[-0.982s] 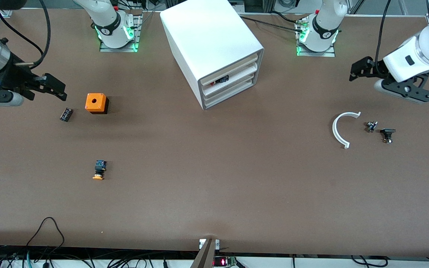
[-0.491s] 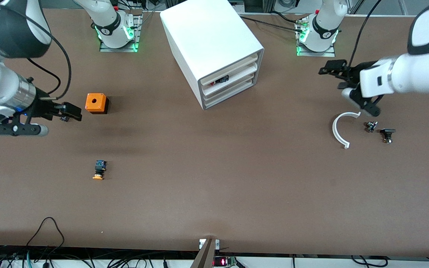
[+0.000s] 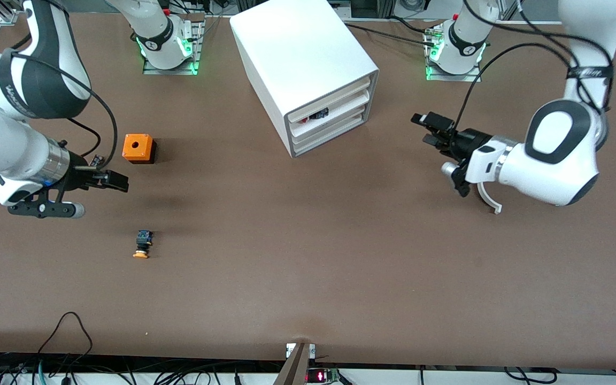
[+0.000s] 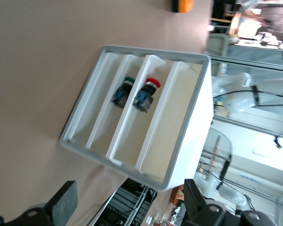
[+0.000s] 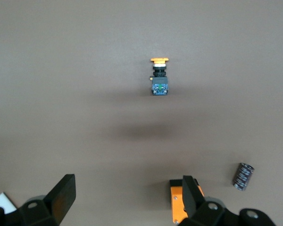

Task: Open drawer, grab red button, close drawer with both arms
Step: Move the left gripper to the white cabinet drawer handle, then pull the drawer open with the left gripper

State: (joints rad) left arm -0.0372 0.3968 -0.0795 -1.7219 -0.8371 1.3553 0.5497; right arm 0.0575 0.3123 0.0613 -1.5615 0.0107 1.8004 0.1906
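While the white cabinet (image 3: 308, 69) stands with all four compartments open, we see the button (image 4: 145, 91) with the red cap lying in one compartment (image 4: 132, 106), beside a green-capped button (image 4: 122, 91) in the neighbouring compartment. We find the left gripper (image 3: 432, 130) in the air over the bare table (image 3: 308, 256) toward the left arm's end, its fingers spread apart and empty. The right gripper (image 3: 111, 180) hangs over the table near the orange cube (image 3: 138, 148), fingers likewise apart, holding nothing. The orange-capped button (image 3: 142, 244) lies nearer the front camera.
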